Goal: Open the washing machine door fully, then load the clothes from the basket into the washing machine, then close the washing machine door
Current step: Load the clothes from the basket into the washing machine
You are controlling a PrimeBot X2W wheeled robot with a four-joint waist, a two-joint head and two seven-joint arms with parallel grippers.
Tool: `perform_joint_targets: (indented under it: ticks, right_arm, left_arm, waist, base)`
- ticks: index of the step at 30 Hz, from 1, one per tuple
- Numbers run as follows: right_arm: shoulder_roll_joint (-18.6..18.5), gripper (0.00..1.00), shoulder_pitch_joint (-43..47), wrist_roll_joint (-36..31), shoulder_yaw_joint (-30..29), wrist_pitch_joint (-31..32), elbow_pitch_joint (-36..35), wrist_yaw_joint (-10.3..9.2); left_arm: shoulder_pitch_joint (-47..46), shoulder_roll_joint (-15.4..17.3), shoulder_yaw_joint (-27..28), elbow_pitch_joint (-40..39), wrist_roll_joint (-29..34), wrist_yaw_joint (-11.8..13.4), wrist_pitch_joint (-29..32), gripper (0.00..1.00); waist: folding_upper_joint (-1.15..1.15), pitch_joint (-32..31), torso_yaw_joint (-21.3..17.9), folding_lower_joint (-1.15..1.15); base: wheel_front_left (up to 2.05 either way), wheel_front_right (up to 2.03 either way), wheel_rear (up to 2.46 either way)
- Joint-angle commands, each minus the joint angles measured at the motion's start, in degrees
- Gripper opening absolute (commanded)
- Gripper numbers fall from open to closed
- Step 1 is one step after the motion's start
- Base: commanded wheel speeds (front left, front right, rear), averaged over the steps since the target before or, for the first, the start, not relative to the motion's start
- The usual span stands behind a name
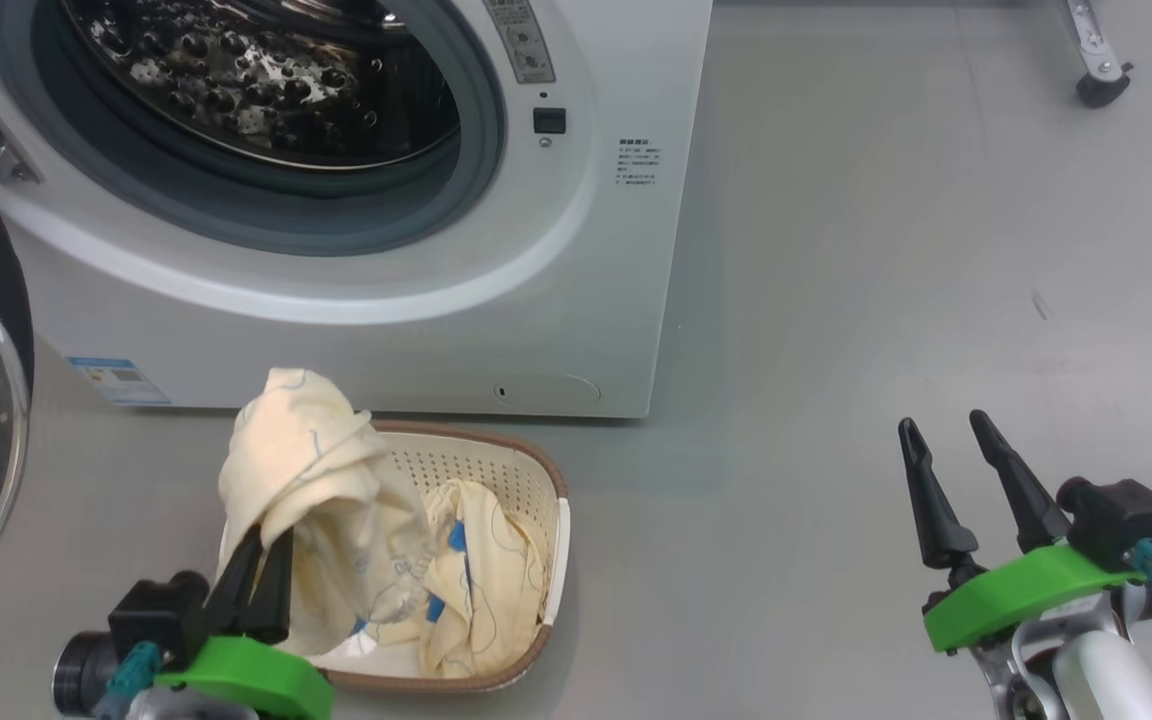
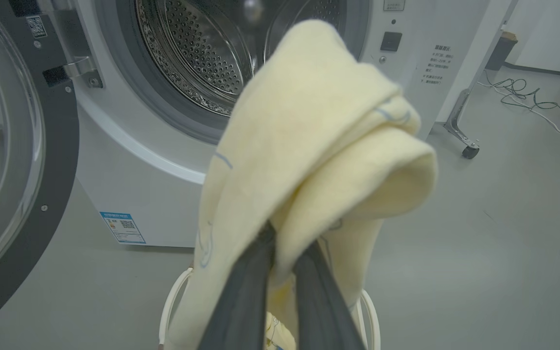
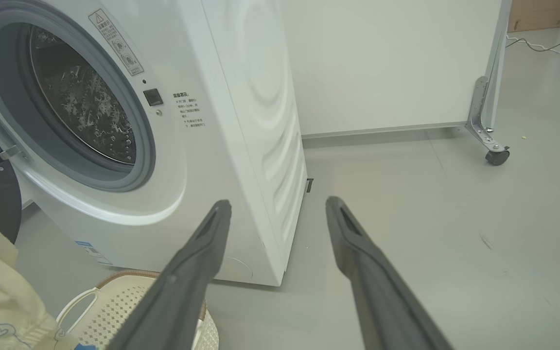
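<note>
Cream-yellow, blue-patched clothes (image 1: pixel 296 470) are gripped by the left claw (image 1: pixel 271 560) over one basket (image 1: pixel 536 470); the right claw (image 1: pixel 941 425) is spread open.

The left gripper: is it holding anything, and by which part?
The left gripper is shut on the clothes, pinching a bunched fold above the basket; the rest hangs into it.

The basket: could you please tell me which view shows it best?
The head view: the basket shows nearly whole, partly under clothes. The left wrist view catches its handles; the right wrist view, one corner.
</note>
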Motion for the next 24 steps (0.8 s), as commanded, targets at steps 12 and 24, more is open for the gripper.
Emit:
perform_joint_targets:
  ticks: [12, 24]
  right_arm:
    - [0.49, 1.0, -4.36, -0.5, 1.39, -0.68, -2.08, -0.02]
    - [1.66, 1.0, -9.83, -0.56, 0.79, -0.69, -4.3, -0.02]
  left_arm:
    - [-13.5, 4.36, 6.07, 0.62, -1.49, -2.71, -0.58, 0.0]
    - [-36.01, 11.93, 9.05, 3.53, -9.17, -4.52, 5.48, 0.0]
  waist:
    - [0.0, 9.07, -3.32, 0.0]
    - [0.0, 21.93, -7.35, 0.0]
  base:
    - [0.0, 0.0, 0.0]
    - [0.0, 0.0, 0.0]
